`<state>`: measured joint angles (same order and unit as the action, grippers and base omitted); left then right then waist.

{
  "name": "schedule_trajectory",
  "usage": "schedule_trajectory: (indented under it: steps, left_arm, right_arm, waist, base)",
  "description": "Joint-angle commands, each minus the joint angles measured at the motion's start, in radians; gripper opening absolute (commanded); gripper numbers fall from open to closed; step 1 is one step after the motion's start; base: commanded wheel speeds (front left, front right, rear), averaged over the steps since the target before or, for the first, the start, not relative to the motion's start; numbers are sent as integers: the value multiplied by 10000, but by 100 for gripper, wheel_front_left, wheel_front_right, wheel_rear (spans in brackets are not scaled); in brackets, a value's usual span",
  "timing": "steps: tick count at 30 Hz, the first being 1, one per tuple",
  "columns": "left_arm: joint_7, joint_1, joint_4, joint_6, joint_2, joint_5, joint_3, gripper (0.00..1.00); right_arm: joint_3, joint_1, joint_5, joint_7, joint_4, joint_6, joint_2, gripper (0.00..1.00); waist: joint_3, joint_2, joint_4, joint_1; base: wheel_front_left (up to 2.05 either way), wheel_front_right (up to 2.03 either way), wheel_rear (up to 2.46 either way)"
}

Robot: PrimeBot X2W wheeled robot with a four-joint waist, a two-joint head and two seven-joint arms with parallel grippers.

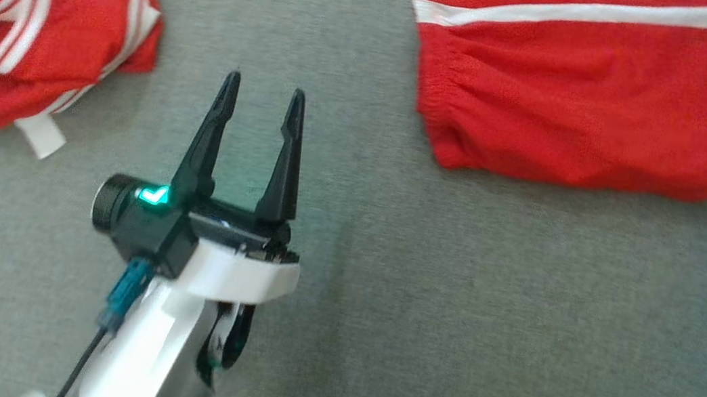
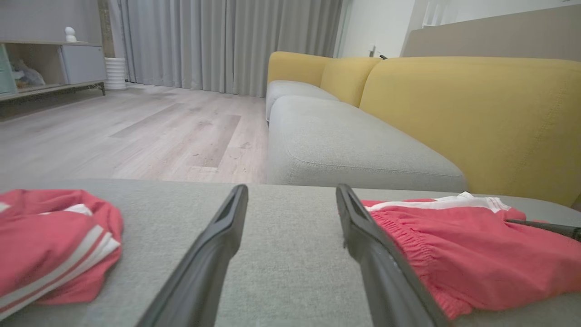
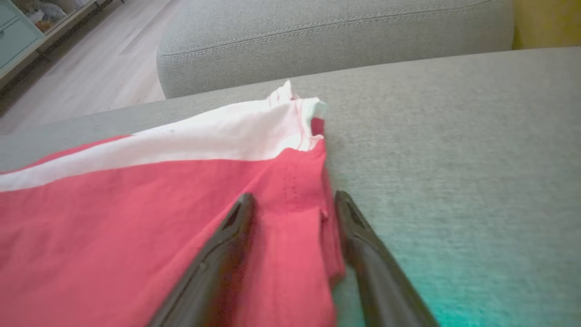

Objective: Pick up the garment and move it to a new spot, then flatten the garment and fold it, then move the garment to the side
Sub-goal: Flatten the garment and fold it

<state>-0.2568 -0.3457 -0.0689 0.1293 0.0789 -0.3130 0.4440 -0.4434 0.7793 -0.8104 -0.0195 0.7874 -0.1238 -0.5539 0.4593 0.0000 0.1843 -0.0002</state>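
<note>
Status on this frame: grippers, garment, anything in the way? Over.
Left gripper open over grey cushion. Right gripper open, fingers straddling edge of red shorts, lying flat. Crumpled red garment far left, clear of both.

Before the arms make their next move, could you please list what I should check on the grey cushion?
1. Left gripper open, empty, over bare grey fabric cushion: ok.
2. Right gripper open: ok.
3. Right gripper clear of the flat red garment with a white stripe: not ok, fingers straddle its edge.
4. Crumpled red-and-white striped garment apart from both grippers: ok.
5. Flat garment's far end smooth: cannot tell, cut off.
</note>
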Motion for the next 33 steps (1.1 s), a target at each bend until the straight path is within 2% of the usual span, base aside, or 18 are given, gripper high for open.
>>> schedule_trajectory:
  steps: [1, 5, 8, 13, 16, 19, 22, 27, 32, 33]
  left_arm:
    - [-48, 53, 409, -66, 7, 114, -457, 100]
    - [-48, 485, 538, -180, -105, 309, -803, 100]
    - [-48, 649, 594, -287, -156, 443, -1015, 100]
    - [-48, 705, 612, -522, -195, 674, -1266, 100]
    - [-49, 659, 561, -650, -215, 746, -1376, 100]
    - [-49, 656, 513, -730, -233, 791, -1473, 100]
    - [-49, 696, 431, -808, -248, 824, -1512, 100]
    - [-49, 726, 300, -900, -267, 825, -1546, 100]
    - [-49, 749, 189, -907, -280, 705, -1499, 100]
    - [-49, 748, 177, -899, -281, 662, -1486, 100]
  right_arm:
    - [-186, -444, -117, -89, -134, -69, -81, 0]
    - [-127, -538, -203, 233, 132, -69, -200, 0]
    - [-98, -719, -122, 470, 350, -69, -535, 0]
    - [-41, -914, 234, 628, 461, -69, -1756, 0]
    - [192, -786, 159, 607, 207, -69, -2228, 0]
    - [268, -526, 53, 357, -507, -69, -2302, 0]
    - [231, -348, -47, 46, -1566, -69, -2103, 0]
    - [33, -545, -108, -693, -3812, -69, -1396, 0]
    - [-457, -1071, 179, -1632, -5644, -69, -170, 0]
    - [-546, -1221, 271, -1773, -5815, -69, 199, 18]
  waist:
    - [-134, 0, 183, 2]
    - [-361, 0, 99, 2]
    - [-523, 0, -140, 2]
    - [-567, 0, -605, 2]
    - [-528, 0, -819, 2]
    - [-535, 0, -1053, 2]
    - [-617, 0, -1259, 2]
    - [-808, 0, -1427, 2]
    - [-960, 0, -1405, 2]
    - [-974, 0, -1388, 2]
  base:
    - [0, 0, 0]
    - [0, 0, 0]
    - [0, 0, 0]
    - [0, 0, 0]
    - [0, 0, 0]
    - [0, 0, 0]
    - [0, 0, 0]
    - [0, 0, 0]
    - [0, 0, 0]
    - [0, 0, 0]
